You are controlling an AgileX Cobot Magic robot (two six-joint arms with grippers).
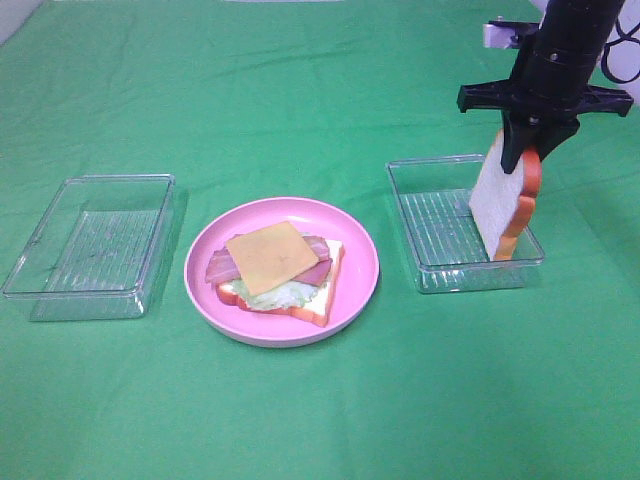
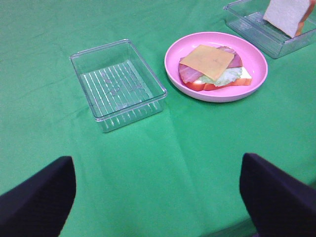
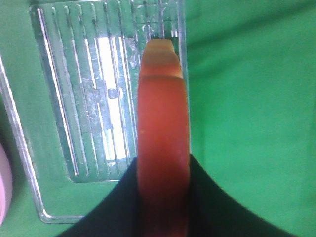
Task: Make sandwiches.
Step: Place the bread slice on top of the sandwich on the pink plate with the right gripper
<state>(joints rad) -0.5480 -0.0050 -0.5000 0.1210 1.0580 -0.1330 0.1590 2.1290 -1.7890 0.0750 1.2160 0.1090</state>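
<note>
Green cloth covers the whole desk [image 1: 300, 420], with two clear trays [image 1: 90, 245] either side of a pink plate [image 1: 205, 290] holding the half-built sandwich [image 1: 280, 268], cheese on top. Right gripper [image 1: 522, 150] pinches a bread slice [image 1: 500, 205] upright in the right tray [image 1: 440, 270]; left gripper [image 2: 158, 197] hangs wide apart, holding nothing.

A bench [image 1: 320, 420] covered in green cloth carries three things set in a row. A round pink plate [image 1: 205, 290] sits in the middle, with an open sandwich stack lying in it. A clear plastic tray [image 1: 40, 270] lies well to its left, and another clear tray [image 1: 425, 250] lies to its right.
</note>
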